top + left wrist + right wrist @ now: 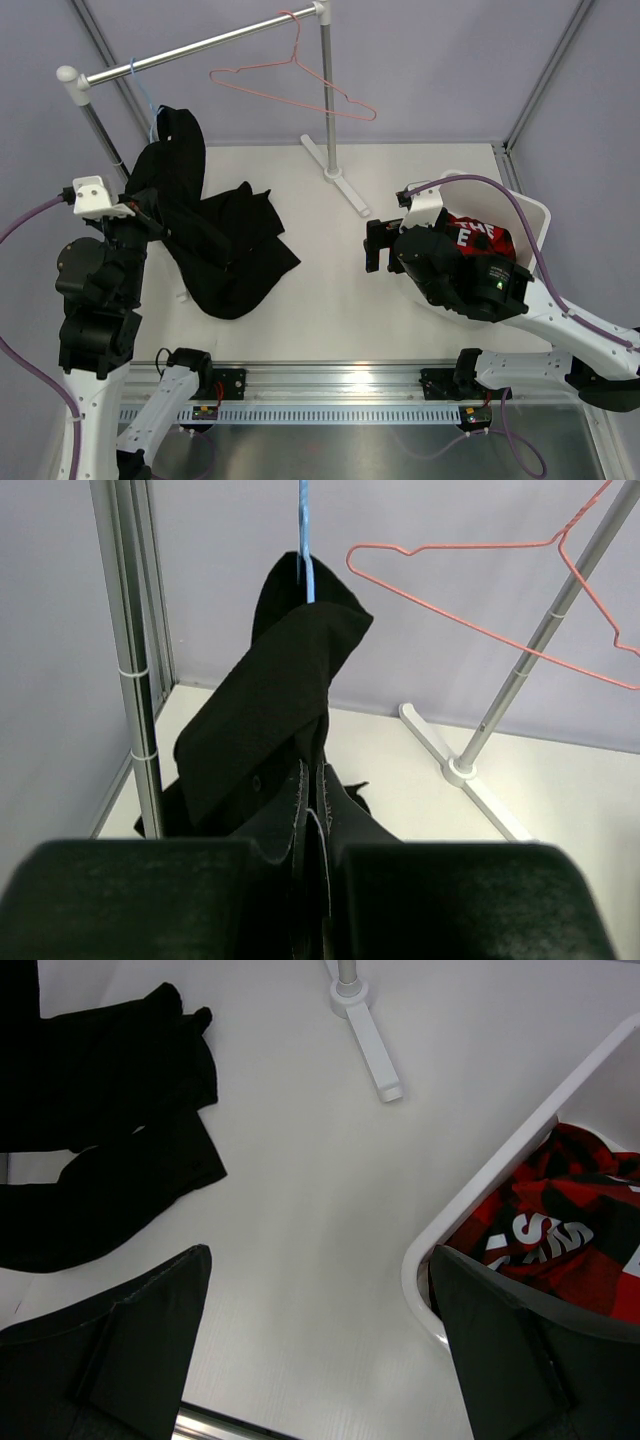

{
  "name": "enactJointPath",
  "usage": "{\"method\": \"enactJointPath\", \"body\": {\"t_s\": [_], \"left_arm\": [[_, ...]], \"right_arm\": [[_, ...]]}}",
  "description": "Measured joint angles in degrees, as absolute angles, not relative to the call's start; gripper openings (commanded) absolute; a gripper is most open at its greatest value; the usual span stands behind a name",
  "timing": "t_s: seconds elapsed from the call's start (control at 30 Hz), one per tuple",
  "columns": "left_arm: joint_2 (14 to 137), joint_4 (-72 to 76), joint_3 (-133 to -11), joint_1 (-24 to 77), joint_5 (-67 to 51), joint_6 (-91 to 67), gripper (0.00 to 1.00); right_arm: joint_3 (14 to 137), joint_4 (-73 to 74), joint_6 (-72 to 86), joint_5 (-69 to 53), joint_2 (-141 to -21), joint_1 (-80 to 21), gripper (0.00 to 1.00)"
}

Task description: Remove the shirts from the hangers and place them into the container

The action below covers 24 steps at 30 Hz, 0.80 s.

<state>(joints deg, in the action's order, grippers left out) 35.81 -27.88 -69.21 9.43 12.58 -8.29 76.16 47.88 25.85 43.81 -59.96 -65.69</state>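
Left gripper (pixel 313 785) closed, pinching black shirt (pixel 265 705)

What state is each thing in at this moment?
Black shirt: on blue hanger, trailing onto table, gripped.
Plaid shirt: in basket.
Pink hanger: bare, on rail.
Blue hanger: on rail, holding black shirt.
Left gripper: shut on black shirt.
Right gripper: open, empty.

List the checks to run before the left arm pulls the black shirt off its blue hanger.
1. Left hand shut on black long-sleeved shirt: ok.
2. Shirt off light blue wire hanger: not ok, hangs on it.
3. Pink wire hanger bare: ok.
4. Red-and-black plaid shirt in white plastic laundry basket: ok.
5. Right hand open, empty: ok.
6. Shirt clear of silver metal post: cannot tell.
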Motion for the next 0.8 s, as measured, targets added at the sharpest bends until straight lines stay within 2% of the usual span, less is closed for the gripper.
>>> {"method": "enactJointPath", "body": {"t_s": [0.33, 0.8], "left_arm": [[30.46, -20.03, -65.87, 9.43, 10.5, -7.79, 0.0], [31.88, -11.29, -65.41, 9.43, 9.87, -8.29, 0.0]], "right_arm": [[76.14, 47.88, 25.87, 43.79, -60.07, -65.69, 0.99], [75.29, 47.9, 25.82, 43.62, -61.21, -65.69, 0.99]]}}
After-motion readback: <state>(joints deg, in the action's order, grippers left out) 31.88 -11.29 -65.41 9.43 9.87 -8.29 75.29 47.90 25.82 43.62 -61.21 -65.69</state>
